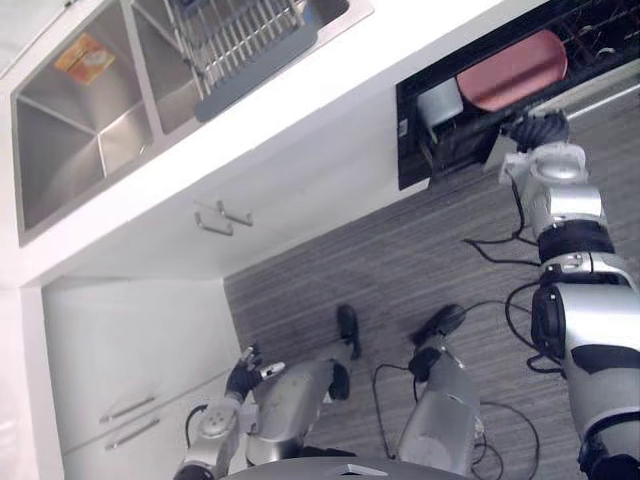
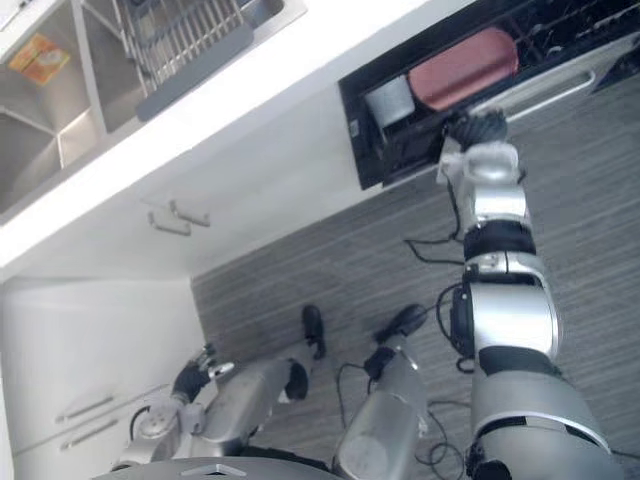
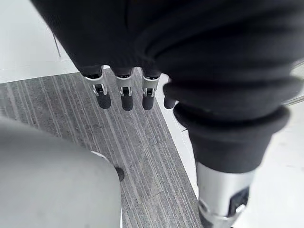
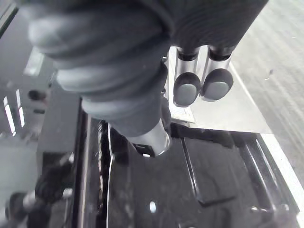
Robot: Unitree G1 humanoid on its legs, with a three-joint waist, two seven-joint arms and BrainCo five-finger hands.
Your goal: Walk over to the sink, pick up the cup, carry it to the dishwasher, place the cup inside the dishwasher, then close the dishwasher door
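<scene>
Cup is sitting in dishwasher beside pink dish; right hand, fingers closed and empty, is hovering at door: push flat, steadily. Left hand is hanging slack.

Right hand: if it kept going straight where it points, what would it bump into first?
Likely the dark inside of the open dishwasher, just past the right hand; the pink dish lies further in. Depth is unclear.
</scene>
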